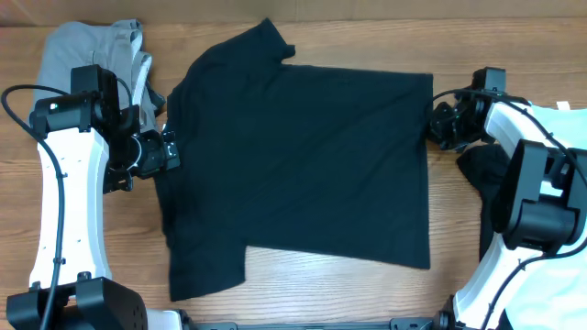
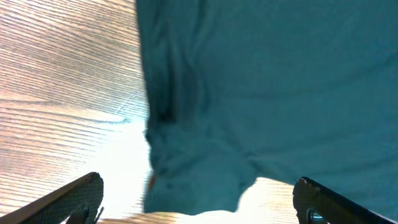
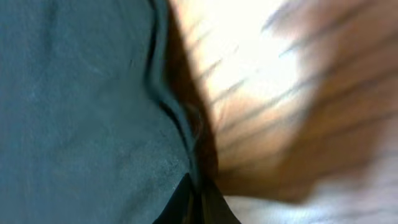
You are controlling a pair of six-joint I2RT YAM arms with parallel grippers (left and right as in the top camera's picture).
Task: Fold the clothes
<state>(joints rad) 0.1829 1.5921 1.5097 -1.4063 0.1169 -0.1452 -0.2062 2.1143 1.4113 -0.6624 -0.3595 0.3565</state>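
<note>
The black T-shirt (image 1: 303, 156) lies spread flat on the table, neck to the left and hem to the right. My left gripper (image 1: 168, 151) is above the shirt's left edge. In the left wrist view it is open (image 2: 199, 208), with nothing between the fingers. My right gripper (image 1: 433, 128) is at the upper part of the hem. In the right wrist view its fingers (image 3: 199, 202) are pinched shut on the hem of the shirt (image 3: 81, 106).
A grey garment (image 1: 92, 46) lies bunched at the back left behind the left arm. A dark garment (image 1: 479, 170) and a light one (image 1: 570, 124) lie at the right, under the right arm. Bare wood (image 1: 303, 284) shows in front of the shirt.
</note>
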